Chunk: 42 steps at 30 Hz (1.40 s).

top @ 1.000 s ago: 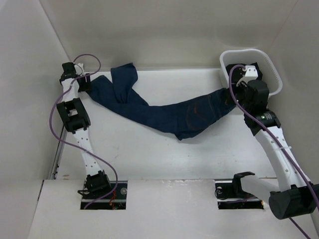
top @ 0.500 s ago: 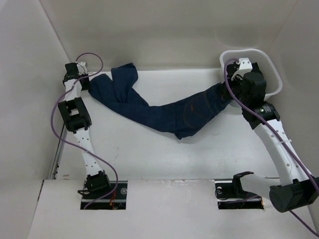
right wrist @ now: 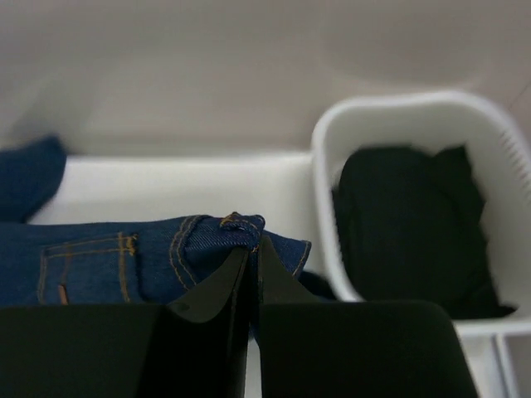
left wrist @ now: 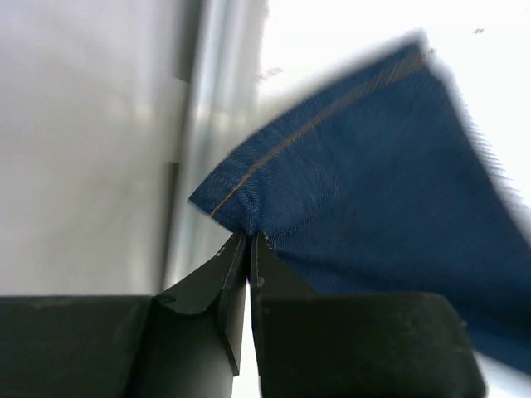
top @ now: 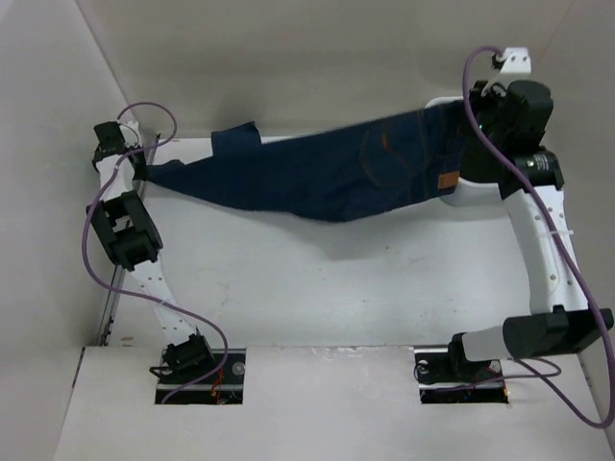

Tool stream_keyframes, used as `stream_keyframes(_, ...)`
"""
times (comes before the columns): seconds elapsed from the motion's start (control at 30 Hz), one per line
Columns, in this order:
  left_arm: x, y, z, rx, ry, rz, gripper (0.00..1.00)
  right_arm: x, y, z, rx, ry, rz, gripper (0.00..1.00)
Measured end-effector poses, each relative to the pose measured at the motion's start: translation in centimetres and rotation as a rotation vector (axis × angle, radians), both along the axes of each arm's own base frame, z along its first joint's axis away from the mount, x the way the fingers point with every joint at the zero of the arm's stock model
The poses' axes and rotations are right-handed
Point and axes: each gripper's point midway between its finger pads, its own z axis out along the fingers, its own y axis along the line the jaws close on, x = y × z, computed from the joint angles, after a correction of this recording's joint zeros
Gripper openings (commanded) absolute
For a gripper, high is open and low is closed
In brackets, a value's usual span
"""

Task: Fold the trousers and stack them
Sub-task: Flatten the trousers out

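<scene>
**A:** Where are the trousers?

**B:** The trousers (top: 327, 178) hang stretched along the far edge of the table (top: 317, 288). The waistband is up at the far-right corner and one leg end is at the far-left corner, with the middle sagging between. The other leg end flops loose by the far edge.

**A:** And the grip?

**B:** The left gripper (left wrist: 249, 242) is pinched tight on a seamed corner of the leg. The right gripper (right wrist: 251, 247) is clamped on the waistband at a belt loop, near the basket (right wrist: 398, 112), which holds a black cloth (right wrist: 415, 224).

**A:** How will they handle?

**B:** It's denim, so I'd judge it fairly heavy, limp and not slippery. It drapes and won't keep a shape. Such small bites could creep under that weight. The waistband and hems look like the best holds, being doubled and stitched.
</scene>
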Motion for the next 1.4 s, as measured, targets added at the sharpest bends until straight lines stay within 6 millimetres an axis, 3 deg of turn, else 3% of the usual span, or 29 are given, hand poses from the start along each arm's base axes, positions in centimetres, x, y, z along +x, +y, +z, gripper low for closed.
stream_keyframes(0.1, -0.6, 1.2, 4.9, 0.103, -0.036, -0.013, 0.00, 1.3, -0.8, 3.6, -0.002, -0.094, -0.013, 0.02)
stream_keyframes(0.2, -1.9, 1.8, 10.3, 0.202, -0.084, -0.023, 0.00, -0.2, -0.3, 4.1, 0.001, -0.143, 0.020, 0.03)
stream_keyframes(0.27, -4.1, 2.1, 13.2, 0.253, -0.104, -0.021, 0.00, -2.8, 0.2, 1.9, 0.007, -0.138, 0.045, 0.04)
stream_keyframes(0.37, -8.9, 2.1, 14.7, 0.297, -0.077, -0.013, 0.00, -8.0, 1.5, -4.2, 0.042, -0.077, 0.079, 0.02)
stream_keyframes(0.43, -12.2, 2.3, 14.1, 0.306, -0.034, 0.001, 0.00, -11.1, 1.9, -8.7, 0.087, -0.007, 0.078, 0.02)
stream_keyframes(0.5, -15.1, 2.5, 12.1, 0.298, 0.025, 0.015, 0.00, -13.6, 1.3, -12.9, 0.146, 0.071, 0.023, 0.03)
stream_keyframes(0.63, -21.7, 2.1, 5.0, 0.238, 0.212, 0.022, 0.00, -17.5, -0.2, -19.5, 0.272, 0.208, -0.117, 0.04)
stream_keyframes(0.73, -26.2, 1.2, 0.1, 0.191, 0.353, 0.012, 0.00, -19.2, -1.1, -22.1, 0.320, 0.288, -0.207, 0.04)
stream_keyframes(0.83, -29.2, 0.5, -2.5, 0.171, 0.437, -0.003, 0.00, -19.7, -2.0, -23.3, 0.325, 0.337, -0.281, 0.03)
stream_keyframes(0.9, -30.1, 0.5, -2.7, 0.176, 0.448, -0.003, 0.00, -20.0, -3.2, -24.0, 0.306, 0.362, -0.350, 0.03)
stream_keyframes(1.03, -31.0, 2.4, -0.4, 0.233, 0.398, 0.039, 0.00, -20.9, -5.9, -23.6, 0.269, 0.364, -0.471, 0.06)
stream_keyframes(1.13, -32.0, 3.3, 1.1, 0.265, 0.372, 0.057, 0.00, -21.5, -6.4, -22.7, 0.270, 0.357, -0.491, 0.09)
stream_keyframes(1.2, -32.5, 3.2, 1.2, 0.272, 0.374, 0.047, 0.00, -22.0, -6.5, -22.5, 0.274, 0.353, -0.494, 0.16)
stream_keyframes(1.3, -33.6, 2.7, 0.0, 0.263, 0.405, 0.021, 0.00, -23.1, -7.2, -22.5, 0.279, 0.347, -0.529, 0.45)
stream_keyframes(1.4, -34.5, 2.5, -1.0, 0.264, 0.440, -0.007, 0.00, -24.8, -9.0, -21.4, 0.268, 0.311, -0.619, 0.60)
